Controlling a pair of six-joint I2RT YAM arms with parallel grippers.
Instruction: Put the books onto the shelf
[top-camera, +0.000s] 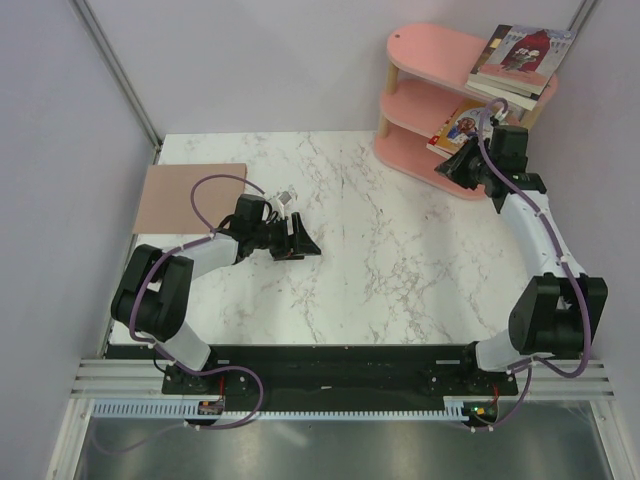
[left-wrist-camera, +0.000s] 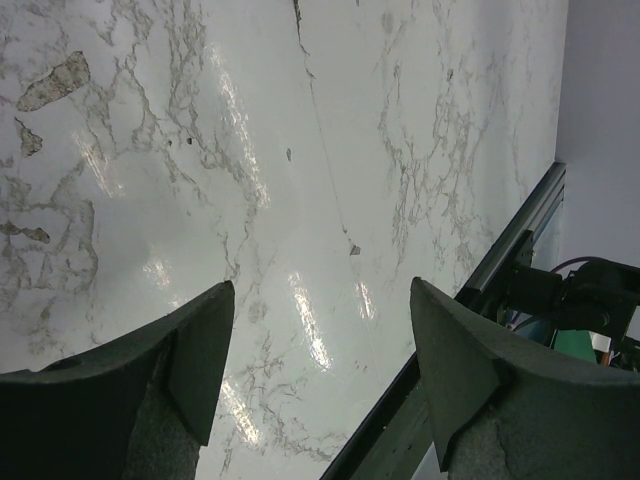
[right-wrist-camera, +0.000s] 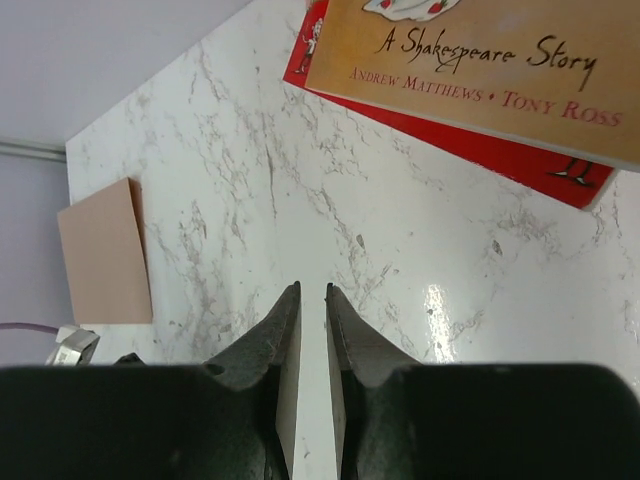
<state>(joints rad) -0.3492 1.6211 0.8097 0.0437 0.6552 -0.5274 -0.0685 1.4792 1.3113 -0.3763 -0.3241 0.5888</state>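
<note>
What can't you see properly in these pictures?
Top view: the pile of paperback books on the pink three-tier shelf is too small to count.
Right wrist: the tan Shakespeare paperback is cut off by the top edge and hides most of the red paperback.

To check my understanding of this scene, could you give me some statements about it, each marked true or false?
1. The left pincer holds a book. False: it is open and empty above the table.
2. A stack of books lies on the top board of the shelf. True.
3. The brown mat lies on the shelf. False: it lies on the table, far left.
4. The tan book lies on the red book. True.
</note>
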